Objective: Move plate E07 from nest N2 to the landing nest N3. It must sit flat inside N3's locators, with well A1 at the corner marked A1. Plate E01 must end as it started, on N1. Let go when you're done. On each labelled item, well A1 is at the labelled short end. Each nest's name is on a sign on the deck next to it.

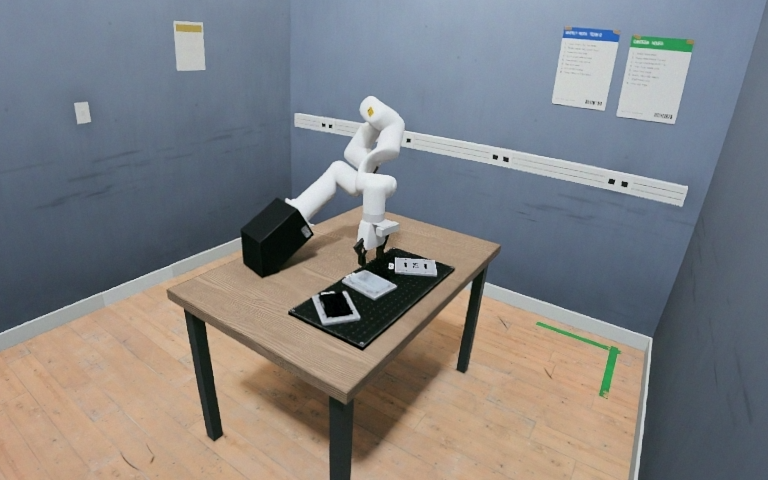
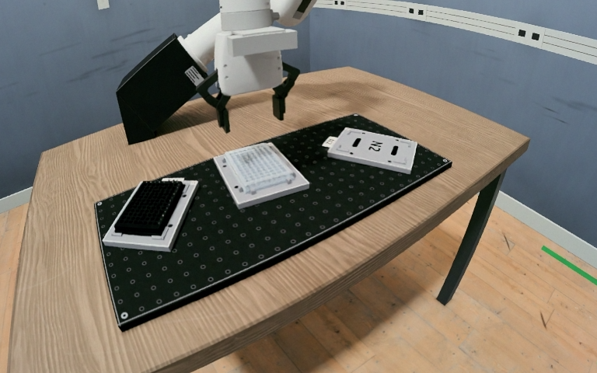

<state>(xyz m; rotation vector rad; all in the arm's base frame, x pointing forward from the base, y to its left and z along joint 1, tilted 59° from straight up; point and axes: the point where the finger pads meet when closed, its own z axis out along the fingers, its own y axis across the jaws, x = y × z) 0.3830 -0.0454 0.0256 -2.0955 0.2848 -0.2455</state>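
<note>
A clear well plate (image 2: 259, 168) lies flat on the middle white nest (image 2: 264, 189) of the black deck; it also shows in the top view (image 1: 369, 282). Nest N2 (image 2: 371, 152) at the right end of the deck is bare, its name showing; it also shows in the top view (image 1: 415, 266). A black well plate (image 2: 150, 207) sits on the left nest, which also shows in the top view (image 1: 335, 306). My gripper (image 2: 251, 113) is open and empty, raised above the table behind the clear plate, apart from it; it also shows in the top view (image 1: 370, 250). The plates' labels are too small to read.
The black perforated deck (image 2: 264, 203) lies on a wooden table. A black box (image 2: 156, 89) at the arm's base stands at the table's back left. A small sign (image 2: 329, 141) lies beside N2.
</note>
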